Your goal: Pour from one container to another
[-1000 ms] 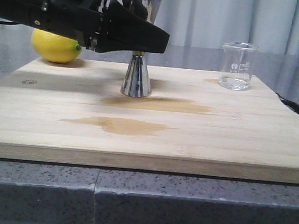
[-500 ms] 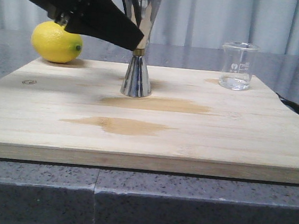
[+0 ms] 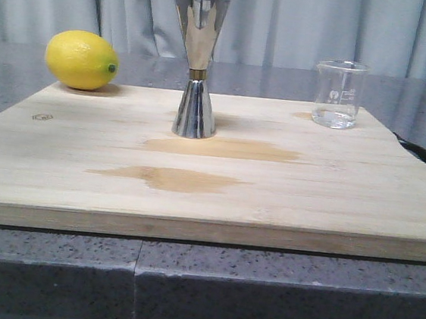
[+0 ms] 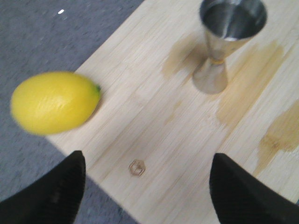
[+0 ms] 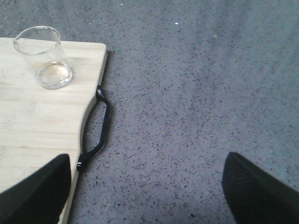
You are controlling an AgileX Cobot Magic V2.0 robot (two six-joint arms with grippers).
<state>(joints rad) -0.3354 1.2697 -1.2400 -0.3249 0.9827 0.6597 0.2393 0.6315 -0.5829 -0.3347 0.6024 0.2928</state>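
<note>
- The steel jigger (image 3: 199, 67) stands upright on the wooden board (image 3: 216, 198), toward its back and left of the middle, with wet-looking stains just in front of it.
- The glass beaker (image 3: 339, 93) stands upright near the board's back right corner, well apart from the jigger.
- The left pincer (image 4: 145, 186) hangs spread wide and empty above the board's edge; the jigger is well apart from its fingertips, and a lemon (image 4: 53, 102) lies off to one side, partly on the board.
- The right pincer (image 5: 145, 186) is also spread and empty, over the grey table (image 5: 201, 84); the beaker sits well apart from it, by the board's black handle (image 5: 100, 126).
- The beaker's white printed marks are too small to read; a small hexagonal stamp (image 4: 137, 168) on the board is illegible.
</note>
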